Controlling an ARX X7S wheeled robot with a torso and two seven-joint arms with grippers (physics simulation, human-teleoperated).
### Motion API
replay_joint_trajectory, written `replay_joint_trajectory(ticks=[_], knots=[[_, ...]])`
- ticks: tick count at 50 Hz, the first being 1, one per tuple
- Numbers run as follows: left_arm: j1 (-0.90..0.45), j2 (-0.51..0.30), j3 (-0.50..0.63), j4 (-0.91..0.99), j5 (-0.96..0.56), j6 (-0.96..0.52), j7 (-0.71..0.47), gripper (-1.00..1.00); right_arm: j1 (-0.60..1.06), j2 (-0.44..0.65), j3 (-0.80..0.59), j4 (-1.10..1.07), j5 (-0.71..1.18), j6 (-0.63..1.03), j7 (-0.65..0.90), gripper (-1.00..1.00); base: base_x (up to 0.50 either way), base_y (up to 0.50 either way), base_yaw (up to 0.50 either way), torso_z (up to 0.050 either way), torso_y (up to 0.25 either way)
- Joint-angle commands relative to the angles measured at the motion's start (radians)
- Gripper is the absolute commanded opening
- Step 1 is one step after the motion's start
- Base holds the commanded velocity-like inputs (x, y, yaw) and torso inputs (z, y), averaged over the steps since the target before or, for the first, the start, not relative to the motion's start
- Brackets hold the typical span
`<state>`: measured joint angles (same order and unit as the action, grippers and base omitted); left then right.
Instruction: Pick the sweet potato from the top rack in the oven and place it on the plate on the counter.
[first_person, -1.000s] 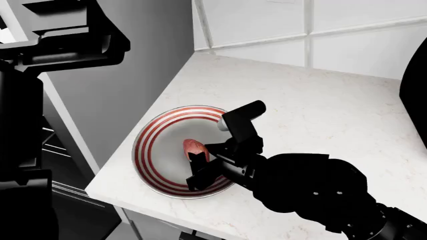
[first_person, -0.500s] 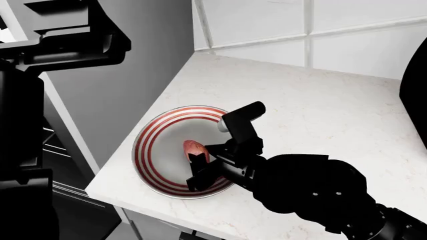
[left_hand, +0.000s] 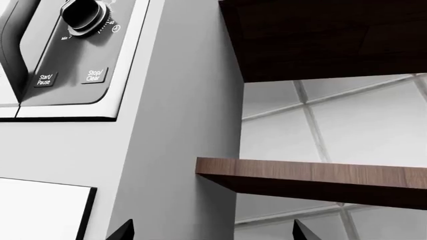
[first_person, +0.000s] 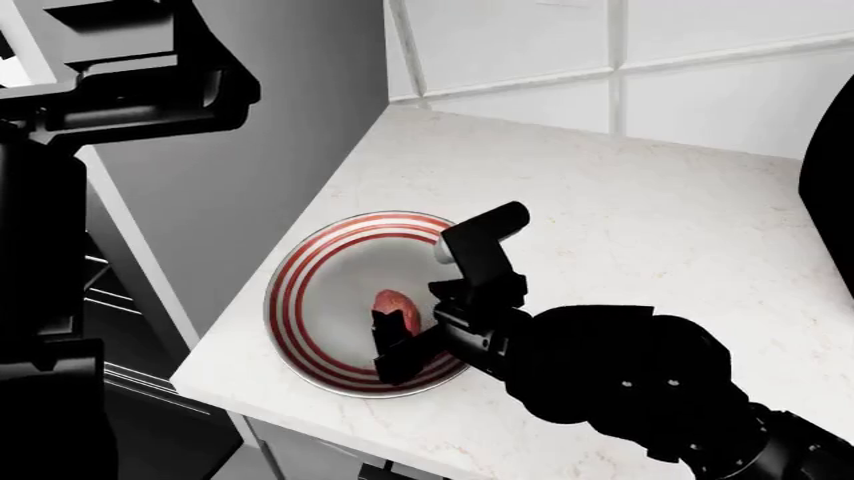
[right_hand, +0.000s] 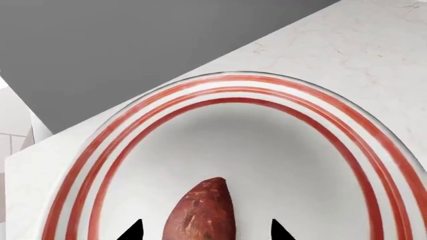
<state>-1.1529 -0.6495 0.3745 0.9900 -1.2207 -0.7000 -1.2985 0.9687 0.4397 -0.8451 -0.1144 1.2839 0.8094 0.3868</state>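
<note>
Over the plate (first_person: 307, 270) on the counter (first_person: 641, 220), the right gripper (first_person: 411, 322) hangs low, its jaws spread either side of the sweet potato (right_hand: 200, 212), which lies on the plate's grey centre; contact unclear.

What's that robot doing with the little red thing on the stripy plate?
It is putting a sweet potato on the plate, which sits on the white counter. The right claw is low over the plate with the sweet potato between its open fingers, not squeezed. The left claw is up by the oven's control panel, open and holding nothing.
</note>
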Motion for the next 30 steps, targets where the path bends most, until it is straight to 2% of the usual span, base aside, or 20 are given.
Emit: replay_joint_trajectory(ticks=[1, 11, 20, 30], knots=[[0.000, -0.001, 0.005, 0.001, 0.001, 0.004, -0.003, 1.00, 0.004, 0.000, 0.000, -0.001, 0.000, 0.005, 0.004, 1.00, 0.00, 0.00, 0.00, 0.000, 0.000], [-0.014, -0.005, 0.006, 0.000, -0.011, 0.003, -0.009, 1.00, 0.027, 0.006, 0.023, -0.042, 0.026, 0.006, 0.024, 1.00, 0.00, 0.00, 0.00, 0.000, 0.000], [-0.019, -0.001, 0.013, -0.004, -0.011, 0.004, -0.007, 1.00, 0.185, 0.001, 0.132, -0.138, 0.148, 0.023, 0.096, 1.00, 0.00, 0.00, 0.00, 0.000, 0.000], [-0.017, -0.003, 0.018, -0.002, -0.008, 0.005, -0.008, 1.00, 0.342, 0.014, 0.213, -0.170, 0.178, 0.021, 0.129, 1.00, 0.00, 0.00, 0.00, 0.000, 0.000]])
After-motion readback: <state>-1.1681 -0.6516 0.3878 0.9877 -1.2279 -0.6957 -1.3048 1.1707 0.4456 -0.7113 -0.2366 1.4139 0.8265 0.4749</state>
